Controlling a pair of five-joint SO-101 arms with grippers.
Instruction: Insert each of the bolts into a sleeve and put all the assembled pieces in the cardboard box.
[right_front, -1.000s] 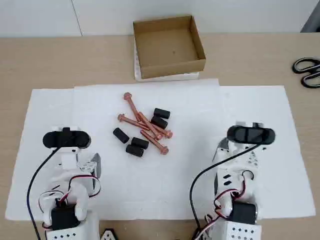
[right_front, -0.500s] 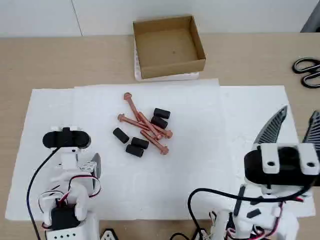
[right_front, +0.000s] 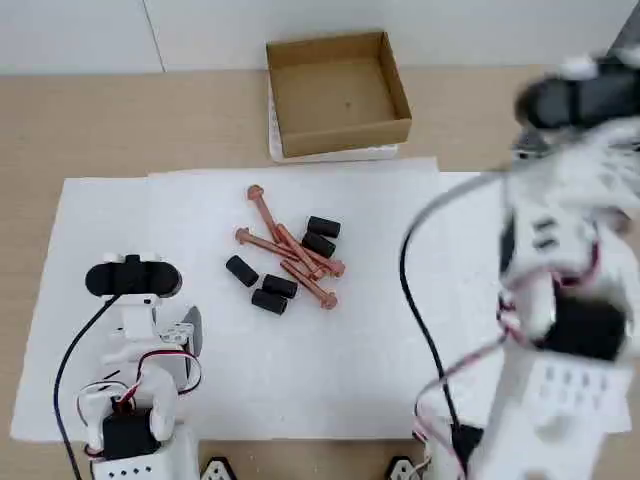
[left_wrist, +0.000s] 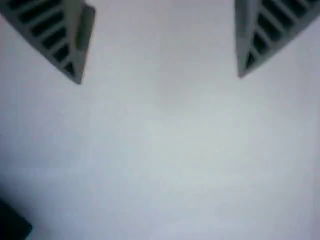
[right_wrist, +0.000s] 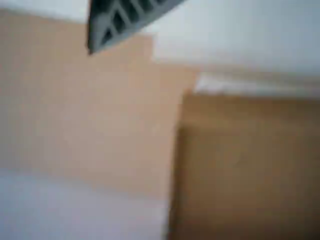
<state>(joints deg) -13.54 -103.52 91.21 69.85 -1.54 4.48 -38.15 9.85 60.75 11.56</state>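
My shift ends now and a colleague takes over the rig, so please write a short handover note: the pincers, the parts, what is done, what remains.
Left pincer: open and empty, over the white sheet at the near left.
Right arm: stands high at the right side; open or shut, I cannot tell.
Parts: bolts and black sleeves lie loose in one pile at the sheet's middle. The cardboard box, beyond the sheet, is empty.
Done: nothing; no bolt appears to sit in a sleeve.
Left: every insertion, then all pieces into the box.
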